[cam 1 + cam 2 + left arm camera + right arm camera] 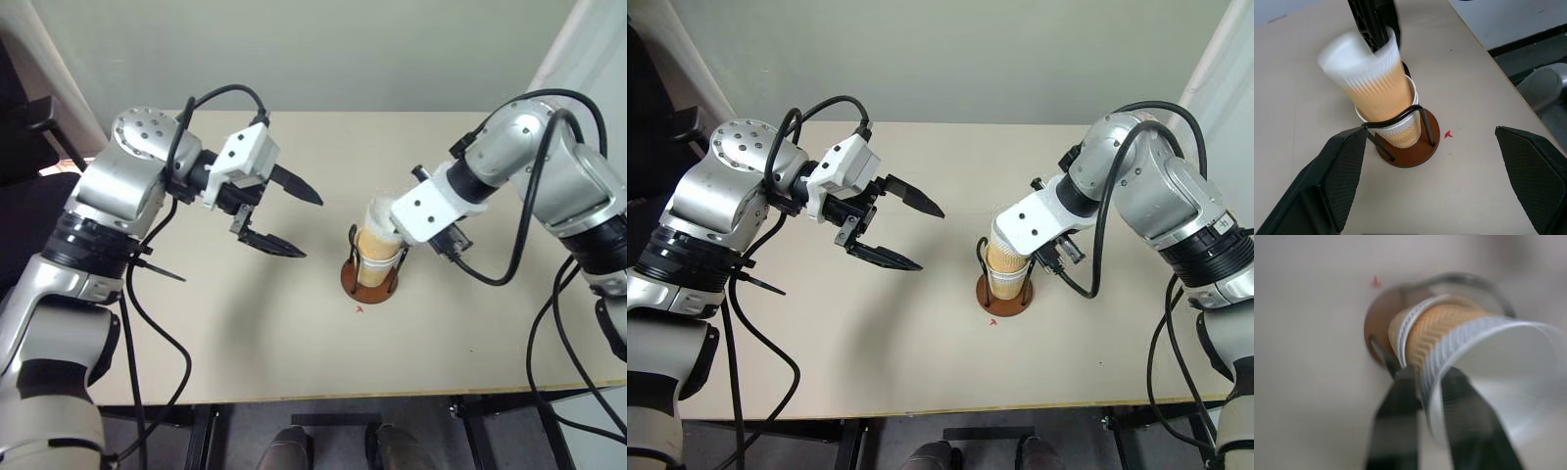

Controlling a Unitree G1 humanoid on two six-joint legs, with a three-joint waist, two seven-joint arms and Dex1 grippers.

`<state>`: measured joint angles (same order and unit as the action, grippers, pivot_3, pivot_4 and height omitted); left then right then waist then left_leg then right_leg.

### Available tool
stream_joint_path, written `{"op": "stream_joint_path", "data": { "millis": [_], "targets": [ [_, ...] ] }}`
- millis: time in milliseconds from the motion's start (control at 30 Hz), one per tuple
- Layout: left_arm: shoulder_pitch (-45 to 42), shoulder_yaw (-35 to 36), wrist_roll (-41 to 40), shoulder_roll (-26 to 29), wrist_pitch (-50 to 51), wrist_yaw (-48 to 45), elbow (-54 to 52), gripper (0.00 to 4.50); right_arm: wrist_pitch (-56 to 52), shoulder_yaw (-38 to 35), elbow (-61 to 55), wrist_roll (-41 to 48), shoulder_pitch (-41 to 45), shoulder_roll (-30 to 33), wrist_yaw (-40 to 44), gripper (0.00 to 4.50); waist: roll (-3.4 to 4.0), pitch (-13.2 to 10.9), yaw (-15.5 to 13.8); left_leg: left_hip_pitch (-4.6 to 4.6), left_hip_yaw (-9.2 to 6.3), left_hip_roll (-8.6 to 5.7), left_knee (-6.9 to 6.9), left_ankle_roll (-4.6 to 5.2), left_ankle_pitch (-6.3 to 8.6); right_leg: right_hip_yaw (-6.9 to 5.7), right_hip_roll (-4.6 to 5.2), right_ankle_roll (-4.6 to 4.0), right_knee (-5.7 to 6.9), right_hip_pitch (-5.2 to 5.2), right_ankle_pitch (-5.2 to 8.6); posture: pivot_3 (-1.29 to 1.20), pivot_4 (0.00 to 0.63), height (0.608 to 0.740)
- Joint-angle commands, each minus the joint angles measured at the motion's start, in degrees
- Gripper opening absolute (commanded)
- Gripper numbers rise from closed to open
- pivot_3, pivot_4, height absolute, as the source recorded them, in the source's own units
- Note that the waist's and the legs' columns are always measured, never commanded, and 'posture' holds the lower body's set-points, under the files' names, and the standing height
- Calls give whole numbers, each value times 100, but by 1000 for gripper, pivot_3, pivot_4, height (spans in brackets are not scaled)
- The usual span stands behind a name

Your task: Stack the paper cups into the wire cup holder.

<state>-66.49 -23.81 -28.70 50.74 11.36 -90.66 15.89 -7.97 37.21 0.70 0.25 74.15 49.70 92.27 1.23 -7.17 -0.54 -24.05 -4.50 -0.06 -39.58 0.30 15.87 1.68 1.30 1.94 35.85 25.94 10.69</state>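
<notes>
Near the table's (245, 323) middle, the top paper cup (1369, 73), pinched at its rim by the right gripper (1425, 396), sits tilted in the wire cup holder (1410, 142) and may be toppled on release.

paper cups (1386, 105) nested in wire cup holder (1415, 147) — mid-table (294, 343)

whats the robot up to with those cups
It is stacking paper cups into a wire cup holder on the table. The right gripper has a tilted top cup by the rim, one finger inside and one outside, and is seating it in a lower cup already standing in the holder. The left gripper hovers wide open beside the holder, touching nothing.
</notes>
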Motion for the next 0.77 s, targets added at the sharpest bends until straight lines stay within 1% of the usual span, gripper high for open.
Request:
{"op": "stream_joint_path", "data": {
  "millis": [33, 167, 267, 333, 400, 467, 533, 633, 733, 767],
  "targets": [
    [-40, 205, 11, 47, -49, -184, -90, 4500, -622, -364, -273, 375, 166, -16, 23, 1921, 0, 0, 1, 0, 0, 0, 0, 0, 0, 0, 0, 0, -1, 0, 0, 0, 150, 740],
    [-43, 220, 32, 34, -55, -184, -65, 4500, -1536, -663, -486, 880, 237, 8, 23, 3257, 0, 0, -1, -1, 0, -1, -1, 0, 0, 0, 1, -1, -2, -1, 0, 0, 150, 740],
    [-21, 308, 90, -13, -2, -184, 31, 4500, -2474, -1119, -633, 1295, 213, 11, 11, 3257, 0, 0, -1, -1, 0, -1, 0, -1, -1, 0, 0, -5, -2, -1, 3, 0, 150, 740],
    [-4, 502, 140, -93, 141, -154, 226, 4500, -3397, -1573, -762, 1694, 108, -2, -262, 3257, 0, 0, -1, -1, 0, -1, 2, -2, -1, 0, 0, -7, -2, 0, 5, 0, 150, 740],
    [12, 707, 201, -166, 315, 37, 470, 4500, -4007, -2045, -959, 1991, -217, 73, -605, 3257, -1, 0, -4, -1, 1, -1, 2, -3, -2, 0, 0, -9, -1, 0, 5, 0, 150, 740],
    [73, 946, 253, -192, 454, 239, 700, 4500, -4368, -2473, -1182, 2132, -684, 167, -995, 3257, -3, 1, -14, 1, -2, -1, 2, -4, -3, -2, 0, -9, -1, -5, 6, 0, 150, 740],
    [256, 1220, 261, -105, 677, 456, 704, 4500, -4667, -2960, -1359, 2211, -1337, 374, -1378, 3257, -3, 0, -15, 3, 0, -1, -1, -5, -3, 0, 0, -8, -2, -8, 5, 0, 150, 740],
    [708, 1496, 276, 61, 1013, 628, 416, 4500, -5001, -3611, -1435, 2389, -2098, 651, -1753, 3257, -2, 0, -16, 3, 2, -2, -3, -8, -5, 0, 0, -3, 0, -7, 2, 0, 150, 740],
    [1021, 1698, 297, 177, 1147, 624, 313, 4500, -5219, -3827, -1619, 2534, -2332, 637, -2150, 3257, -2, 0, -16, 5, 4, -1, 5, -19, -11, 3, -1, -1, 6, -1, 2, 0, 150, 740],
    [1111, 1783, 297, 198, 1254, 711, 294, 4500, -5307, -4020, -1648, 2584, -2443, 641, -2315, 3257, -2, 0, -16, 6, 3, 0, 7, -25, -15, 2, -3, -1, 9, 1, 2, 0, 150, 740]
  ]
}}
